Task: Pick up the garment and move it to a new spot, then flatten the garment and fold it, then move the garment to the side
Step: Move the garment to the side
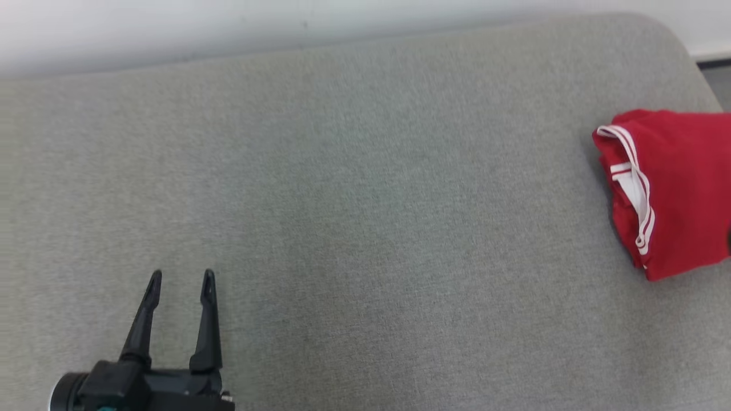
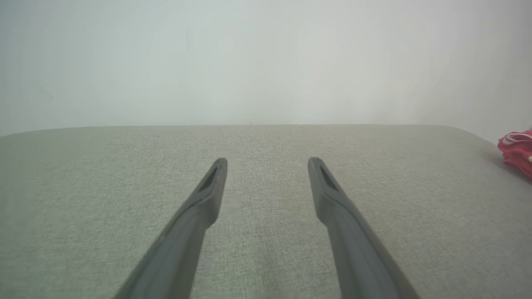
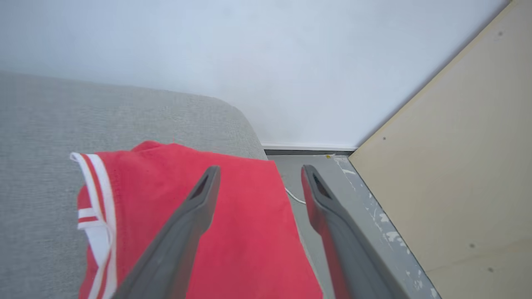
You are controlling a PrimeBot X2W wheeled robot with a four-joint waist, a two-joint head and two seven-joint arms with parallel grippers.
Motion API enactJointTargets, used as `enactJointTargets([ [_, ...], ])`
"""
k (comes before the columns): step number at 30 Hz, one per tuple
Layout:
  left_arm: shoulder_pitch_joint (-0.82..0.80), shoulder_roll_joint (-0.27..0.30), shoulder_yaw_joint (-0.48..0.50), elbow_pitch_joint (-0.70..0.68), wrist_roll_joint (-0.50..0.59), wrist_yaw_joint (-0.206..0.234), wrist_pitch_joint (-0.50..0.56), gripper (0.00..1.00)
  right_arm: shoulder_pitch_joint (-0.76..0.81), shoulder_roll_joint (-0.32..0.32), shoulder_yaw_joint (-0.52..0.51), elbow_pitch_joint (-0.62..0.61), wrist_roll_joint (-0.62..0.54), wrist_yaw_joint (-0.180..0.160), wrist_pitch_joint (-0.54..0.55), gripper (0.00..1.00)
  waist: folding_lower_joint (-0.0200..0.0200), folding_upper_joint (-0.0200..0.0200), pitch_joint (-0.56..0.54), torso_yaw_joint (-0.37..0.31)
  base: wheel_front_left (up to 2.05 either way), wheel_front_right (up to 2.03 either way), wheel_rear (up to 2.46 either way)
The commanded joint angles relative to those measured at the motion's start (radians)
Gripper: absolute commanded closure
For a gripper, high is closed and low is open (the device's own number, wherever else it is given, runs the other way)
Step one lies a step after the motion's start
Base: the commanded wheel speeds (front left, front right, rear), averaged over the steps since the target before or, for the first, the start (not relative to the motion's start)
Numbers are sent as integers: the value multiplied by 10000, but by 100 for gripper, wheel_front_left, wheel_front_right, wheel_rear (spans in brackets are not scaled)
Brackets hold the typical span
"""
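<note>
Nearest the camera, well apart from the red garment [image 1: 679, 188] on its right, the left gripper [image 1: 181, 275] hung over the bare grey cushion [image 1: 365, 228] with its jaws spread wide and nothing between them. In its own wrist view the left gripper [image 2: 267, 161] pointed across empty fabric, the garment [image 2: 517, 151] a small red shape far off to the side.

The garment lay in a compact, folded-looking bundle at the cushion's right end, near its rounded corner, white-striped trim turned toward the middle of the cushion. Directly over the garment [image 3: 249, 232] stood the right gripper [image 3: 261, 168], jaws parted and gripping nothing – one finger above the red cloth, the other past its outer edge, over the floor [image 3: 291, 166] beside it. The fingers were not touching the cloth.

Beyond the garment rose a white wall [image 3: 249, 62], with a beige panel [image 3: 457, 166] to its far side.

By the look of it, the last step was in hand: folded cloth set to the side – the task close to finished. The next move would call for drawing the right gripper back and in toward the middle without snagging the top layer.
</note>
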Motion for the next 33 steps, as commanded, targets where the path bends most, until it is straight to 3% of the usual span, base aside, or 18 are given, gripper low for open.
enactJointTargets([
  [1,264,-52,33,69,-111,12,-27,0,413,111,185,-309,104,-29,-220,0,1,1,-953,533,0,0,0],
  [15,1065,-95,675,960,-203,525,-27,0,3726,1438,1463,-3365,1504,-29,-1363,0,1,1,-2809,1304,0,0,0],
  [22,1094,-19,900,1574,-40,446,-27,0,4969,2135,1861,-3565,1873,-29,-1904,0,1,1,-3256,1378,0,0,0],
  [33,1203,-13,546,2002,58,52,-27,0,5901,2887,2171,-2756,2224,-29,-2677,0,1,1,-3496,1272,0,0,0],
])
